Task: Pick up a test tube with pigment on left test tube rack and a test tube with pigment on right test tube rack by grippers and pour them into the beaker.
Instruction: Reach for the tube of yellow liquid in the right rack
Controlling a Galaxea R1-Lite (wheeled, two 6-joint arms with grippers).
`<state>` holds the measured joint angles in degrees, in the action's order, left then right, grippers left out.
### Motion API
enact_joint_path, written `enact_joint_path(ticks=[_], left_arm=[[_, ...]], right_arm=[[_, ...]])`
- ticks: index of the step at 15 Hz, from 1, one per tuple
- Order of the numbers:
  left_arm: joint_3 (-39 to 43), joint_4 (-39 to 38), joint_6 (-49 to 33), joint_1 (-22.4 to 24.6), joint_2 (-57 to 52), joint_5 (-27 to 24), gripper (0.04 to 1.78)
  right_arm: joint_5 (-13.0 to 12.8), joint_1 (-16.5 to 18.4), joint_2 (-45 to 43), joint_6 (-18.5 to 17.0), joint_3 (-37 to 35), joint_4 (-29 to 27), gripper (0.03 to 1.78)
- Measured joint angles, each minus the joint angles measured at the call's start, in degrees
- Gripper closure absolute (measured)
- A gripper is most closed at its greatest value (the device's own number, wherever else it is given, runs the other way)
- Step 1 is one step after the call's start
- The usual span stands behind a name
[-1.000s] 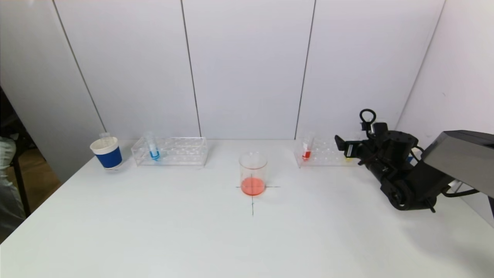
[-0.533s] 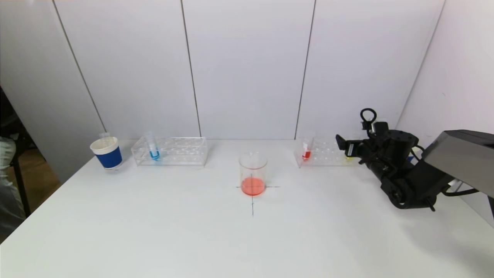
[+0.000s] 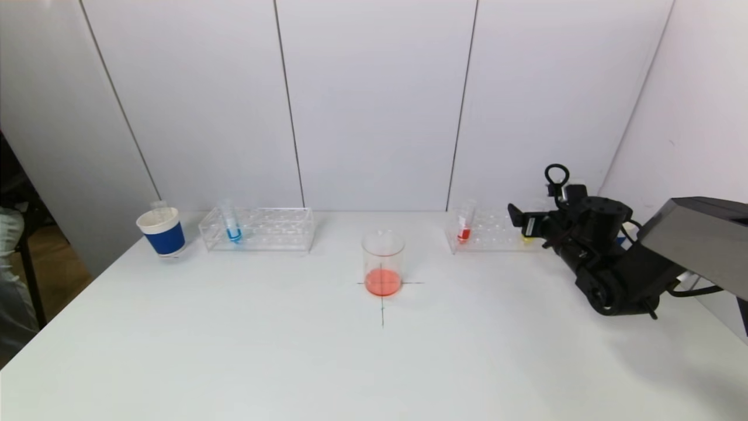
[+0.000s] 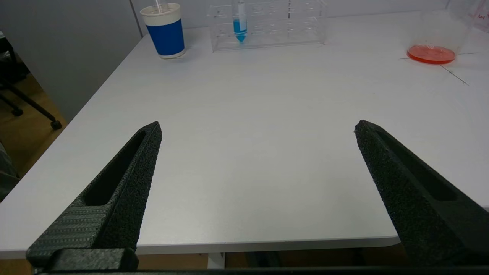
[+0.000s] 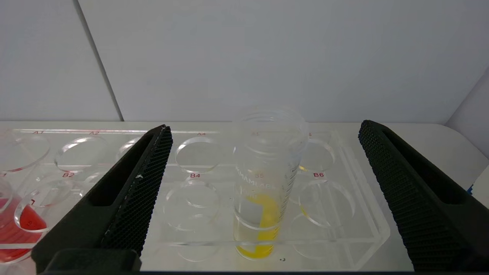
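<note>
- The right tool (image 5: 263,198) hovered at the right test tube rack (image 3: 491,237) at the back right of the table (image 3: 292,351), its fingers spread wide on either side of a yellow-pigment tube (image 5: 265,183) standing upright in a front-row hole and touching nothing.
- A red-pigment tube (image 3: 464,225) stood at the rack's other end, and the beaker (image 3: 383,263), holding orange-red liquid, sat mid-table on a drawn cross.
- The left tool (image 4: 256,152) waited wide open above the table's near edge, well apart from the blue-pigment tube (image 4: 240,21) in the left test tube rack (image 4: 267,23).
- The clear tube looked light, rigid and slick, likely best gripped below its rim, above the liquid, and lifted straight up.
</note>
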<state>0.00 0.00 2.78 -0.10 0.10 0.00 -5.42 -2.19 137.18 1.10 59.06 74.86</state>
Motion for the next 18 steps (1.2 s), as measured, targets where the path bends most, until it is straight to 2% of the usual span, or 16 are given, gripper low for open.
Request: enact_joint_path(ticks=[6, 8, 11, 15, 16, 18], left_arm=[[0.00, 0.00, 0.00, 0.00, 0.00, 0.00, 0.06], [0.00, 0.00, 0.02, 0.00, 0.00, 0.00, 0.06], [0.00, 0.00, 0.00, 0.00, 0.00, 0.00, 0.06], [0.00, 0.02, 0.05, 0.00, 0.00, 0.00, 0.06], [0.00, 0.00, 0.05, 0.00, 0.00, 0.00, 0.06], [0.00, 0.02, 0.02, 0.00, 0.00, 0.00, 0.06]], right_arm=[[0.00, 0.02, 0.30, 0.20, 0.39, -0.04, 0.05], [0.00, 0.02, 0.41, 0.20, 0.52, -0.04, 0.15], [0.00, 0.02, 0.50, 0.20, 0.59, -0.06, 0.48], [0.02, 0.02, 0.52, 0.20, 0.61, -0.09, 1.22], [0.02, -0.01, 0.52, 0.20, 0.61, -0.09, 1.30], [0.05, 0.00, 0.52, 0.17, 0.61, -0.09, 1.34]])
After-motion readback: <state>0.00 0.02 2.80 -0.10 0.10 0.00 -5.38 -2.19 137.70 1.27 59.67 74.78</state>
